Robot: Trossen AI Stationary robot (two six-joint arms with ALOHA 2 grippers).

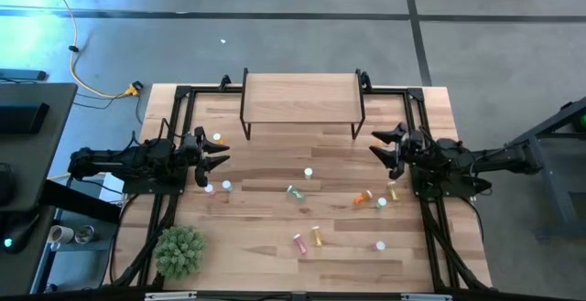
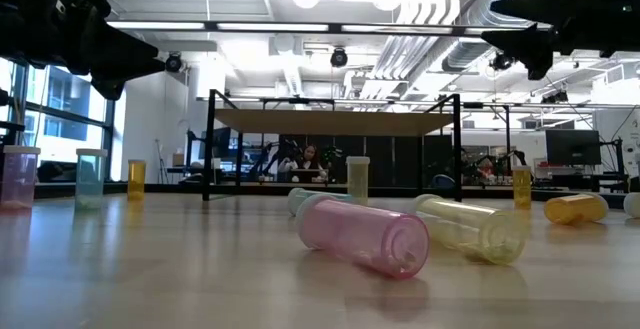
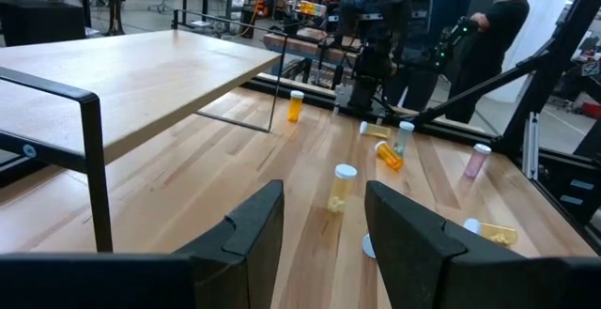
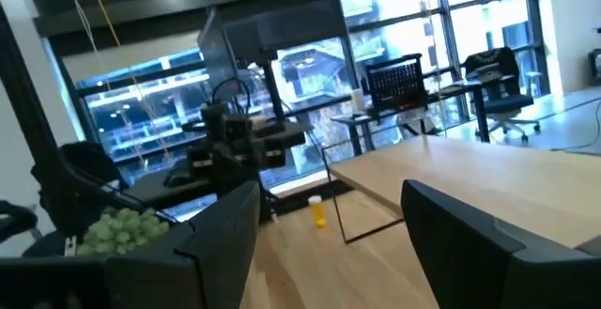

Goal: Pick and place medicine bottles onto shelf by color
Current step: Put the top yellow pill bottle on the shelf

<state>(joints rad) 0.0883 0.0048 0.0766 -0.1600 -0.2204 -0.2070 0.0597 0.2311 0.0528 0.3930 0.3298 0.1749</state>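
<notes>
Jaws of both grippers, left (image 1: pixel 220 157) and right (image 1: pixel 377 144), were seen parted and empty above the surface (image 1: pixel 275 255). Bottles (image 1: pixel 295 192) were scattered before the bare shelf (image 1: pixel 302 98), several lying sideways, some upright.

A small green plant (image 1: pixel 179 251) sits on the near left corner of the wooden bench (image 1: pixel 275 246). Beyond the bench's far edge the grey floor (image 1: pixel 275 36) carries a yellow cable (image 1: pixel 87 72) that ends in a plug near the bench's far left corner. A dark side table (image 1: pixel 27 145) stands left of the bench. In the room behind, a person (image 3: pixel 502 13) in a dark top stands past the bench, and desks with office chairs (image 4: pixel 502 102) line tall windows (image 4: pixel 432 8).
</notes>
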